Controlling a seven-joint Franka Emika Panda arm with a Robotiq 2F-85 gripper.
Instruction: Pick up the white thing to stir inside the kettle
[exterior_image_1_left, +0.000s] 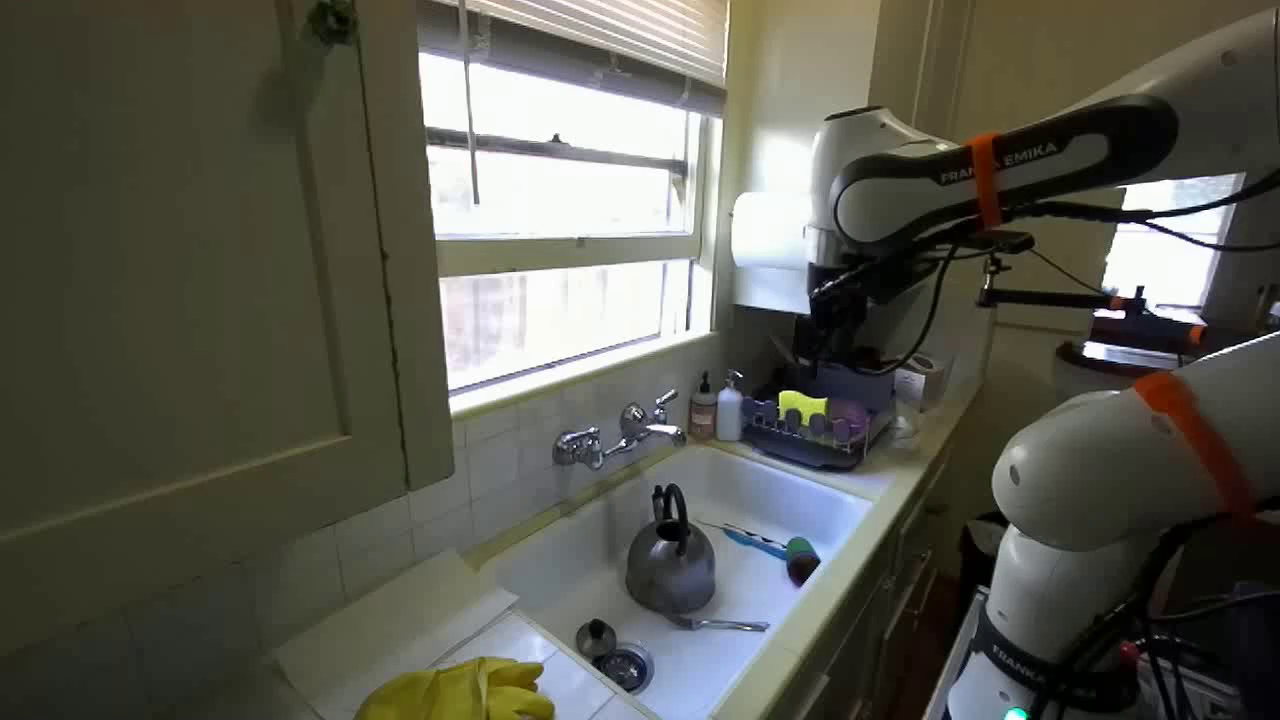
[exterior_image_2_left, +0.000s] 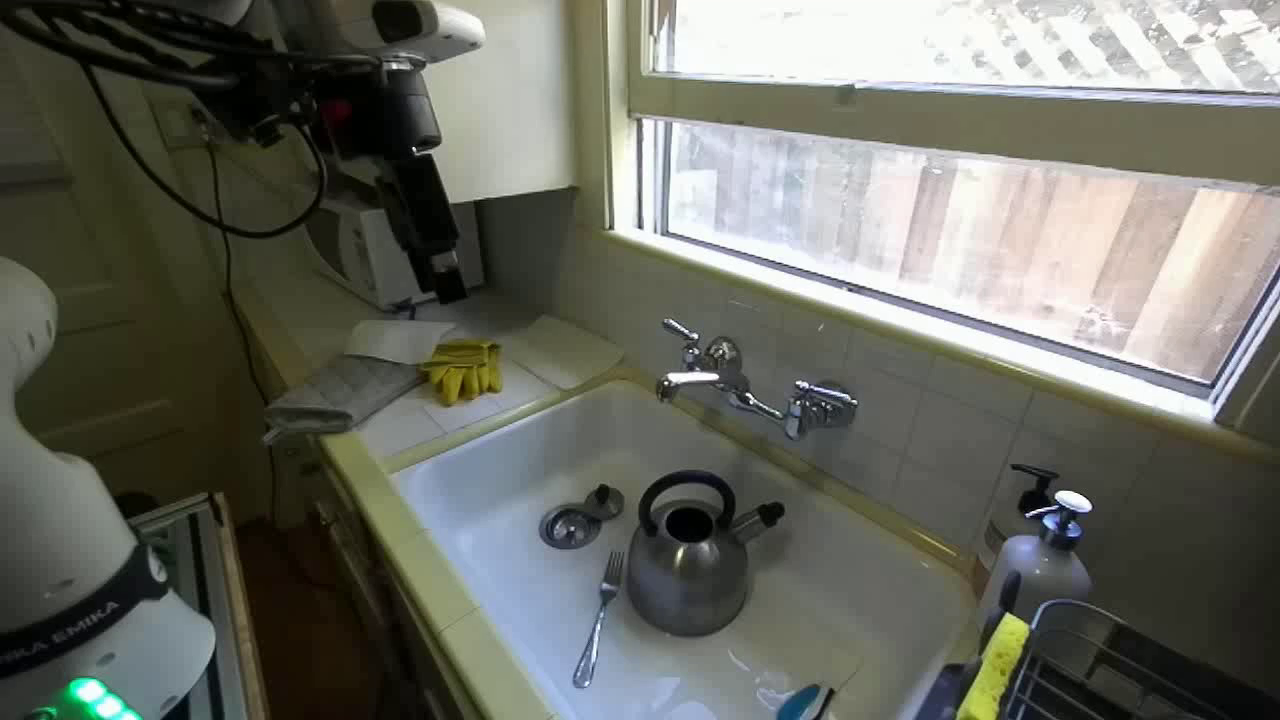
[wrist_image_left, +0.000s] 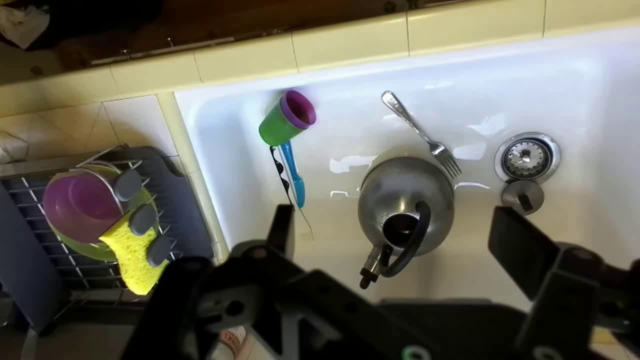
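The grey-silver kettle (exterior_image_1_left: 668, 580) stands upright and lidless in the white sink, also in an exterior view (exterior_image_2_left: 688, 585) and the wrist view (wrist_image_left: 387, 187). Its dark arched handle is up; its top opening shows dark. No plainly white stirring tool shows. A slim item with a wavy black edge and pale strip (wrist_image_left: 281, 172) lies on the sink floor beside a blue utensil (wrist_image_left: 294, 175); I cannot tell if it is the white thing. My gripper (wrist_image_left: 392, 220) is open and empty, high above the sink, in both exterior views (exterior_image_1_left: 832, 335) (exterior_image_2_left: 440, 265).
A fork (wrist_image_left: 412, 122), a stacked green and purple cup (wrist_image_left: 280, 125) and a round metal lid (wrist_image_left: 522, 196) by the drain (wrist_image_left: 526, 157) lie in the sink. The chrome tap (exterior_image_2_left: 700, 382) juts over it. A dish rack (exterior_image_1_left: 800, 430) and soap bottles (exterior_image_1_left: 730, 410) stand beside it.
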